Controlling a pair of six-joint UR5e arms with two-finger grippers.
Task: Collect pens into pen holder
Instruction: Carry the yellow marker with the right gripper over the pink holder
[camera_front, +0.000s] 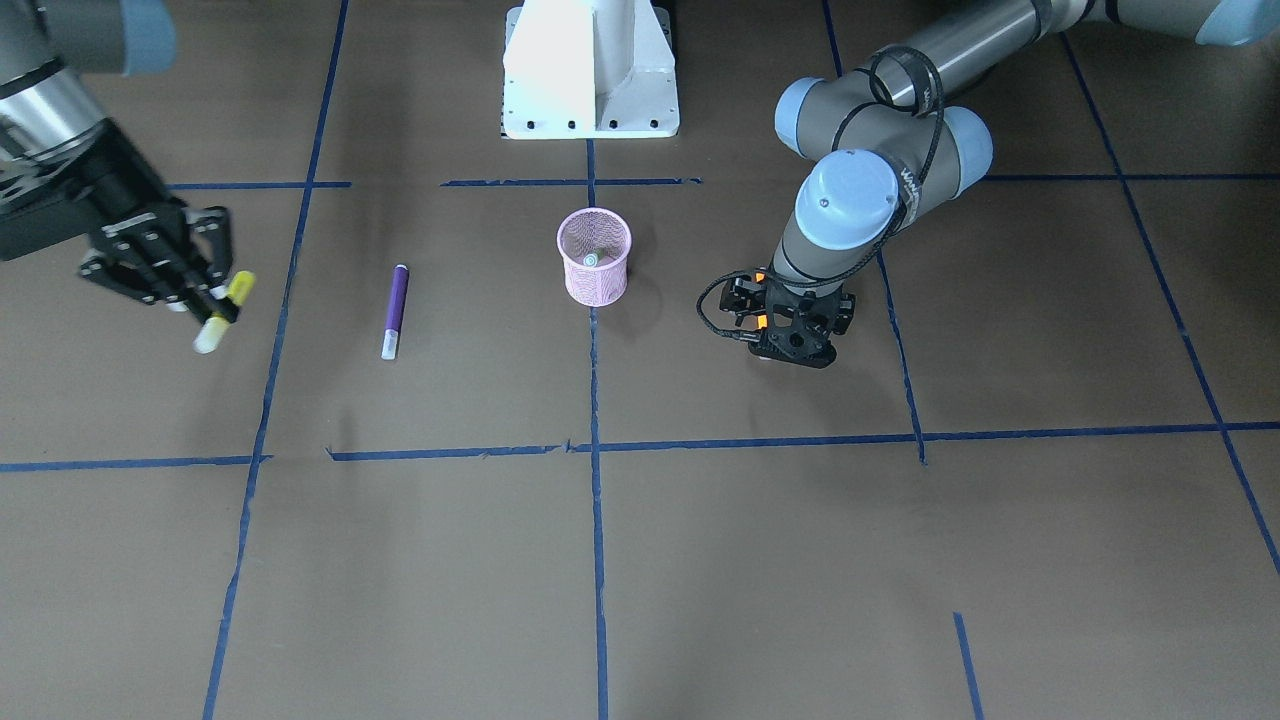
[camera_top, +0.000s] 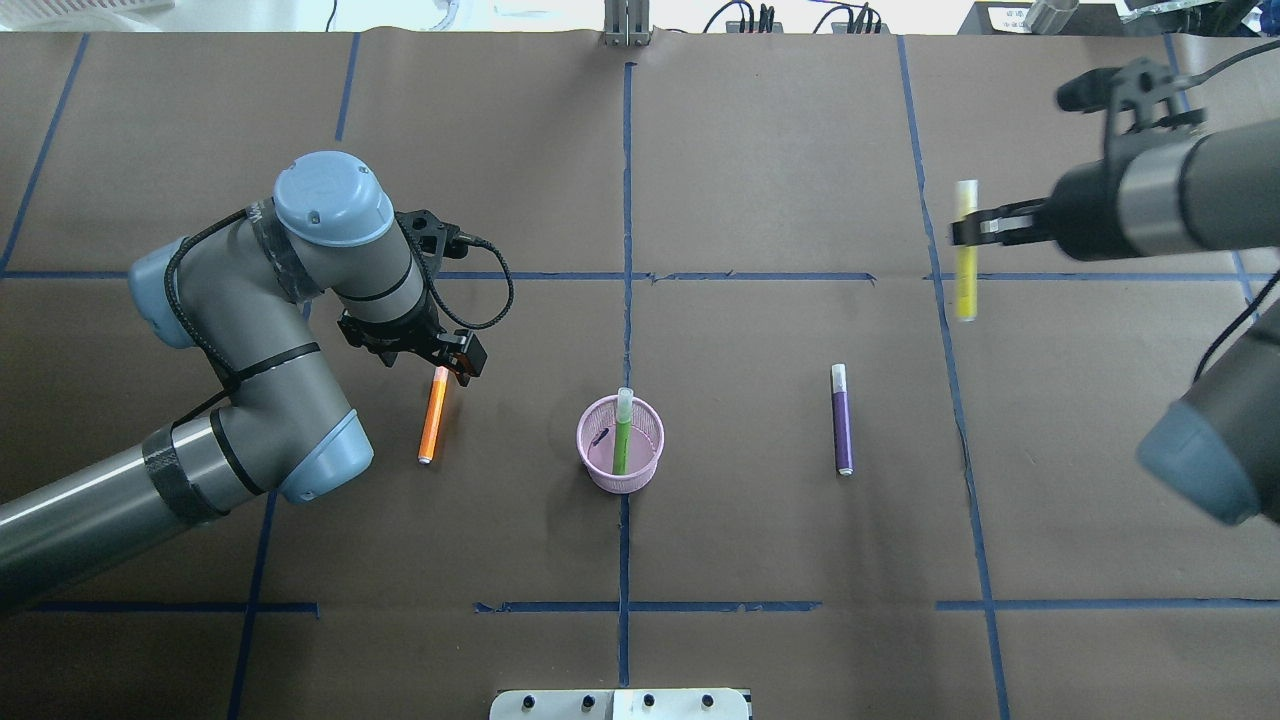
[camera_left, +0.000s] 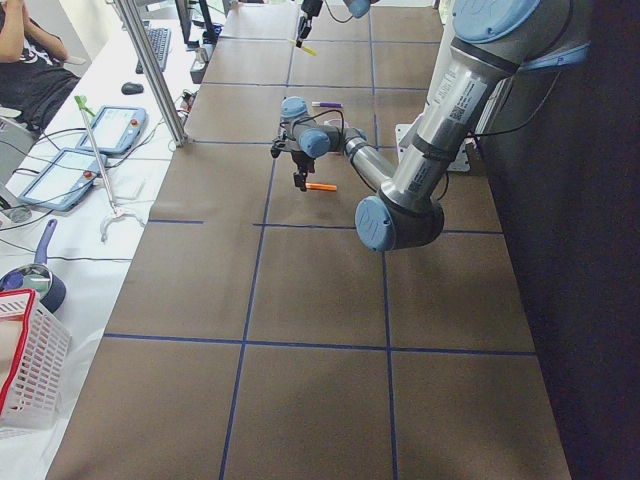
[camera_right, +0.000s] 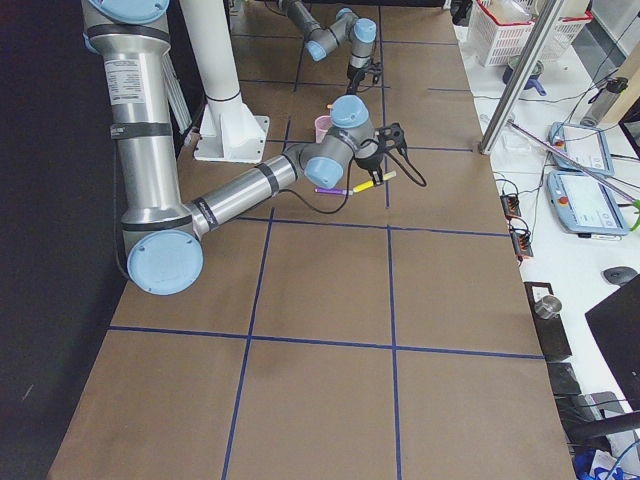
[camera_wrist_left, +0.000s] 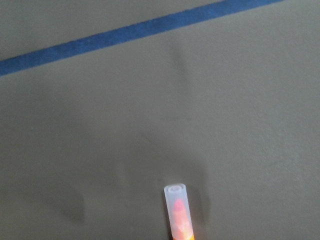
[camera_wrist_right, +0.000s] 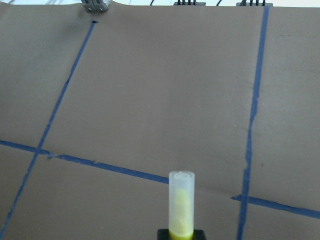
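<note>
Our right gripper (camera_top: 966, 232) clamps a yellow pen (camera_top: 966, 290) mid-barrel, aloft at two o'clock from the pink mesh pen holder (camera_top: 590, 470). Our left gripper (camera_top: 458, 362) hovers over the cap of the orange pen (camera_top: 433, 420) at nine o'clock; it is open and empty. These pens look light, stiff and slick, so we'd pinch them mid-barrel.

The wrist views' lower edges cut off the orange pen (camera_wrist_left: 176, 212) and the yellow pen (camera_wrist_right: 181, 205) just below their caps.

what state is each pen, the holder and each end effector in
pen holder: upright on table
green pen: standing in pen holder
orange pen: flat on table
purple pen: flat on table, untouched
yellow pen: lifted, gripped
left end effector: down at orange pen, open and empty
right end effector: shut on yellow pen
</note>
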